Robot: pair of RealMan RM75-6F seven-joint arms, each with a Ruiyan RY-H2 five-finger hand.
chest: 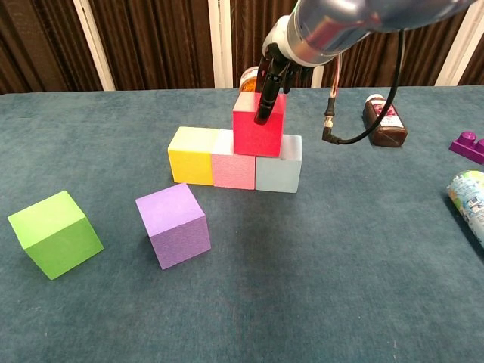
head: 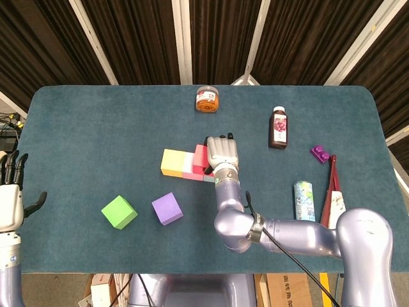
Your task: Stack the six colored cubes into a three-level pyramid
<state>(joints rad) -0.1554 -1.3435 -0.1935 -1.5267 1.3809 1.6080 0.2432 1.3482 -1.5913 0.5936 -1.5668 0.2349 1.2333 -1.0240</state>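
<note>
Six cubes on the table: three in a row, one on top, two loose.

Nearest lie the green cube (chest: 54,234) and purple cube (chest: 173,224). Behind, yellow cube (chest: 193,154), pink cube (chest: 234,159) and grey cube (chest: 278,163) touch side by side. The chest view shows the right hand (chest: 270,80) gripping the red cube (chest: 258,134) over pink and grey. The head view alone shows the left hand (head: 9,198), open, at the table's edge.

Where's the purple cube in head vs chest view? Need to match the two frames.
Head view: purple cube sits lower left of centre, just right of the green cube.
Chest view: purple cube is lower left, in front of the yellow cube, with the green cube to its left.
Shared landmark: the green cube, its nearest neighbour on the left in both views.
</note>
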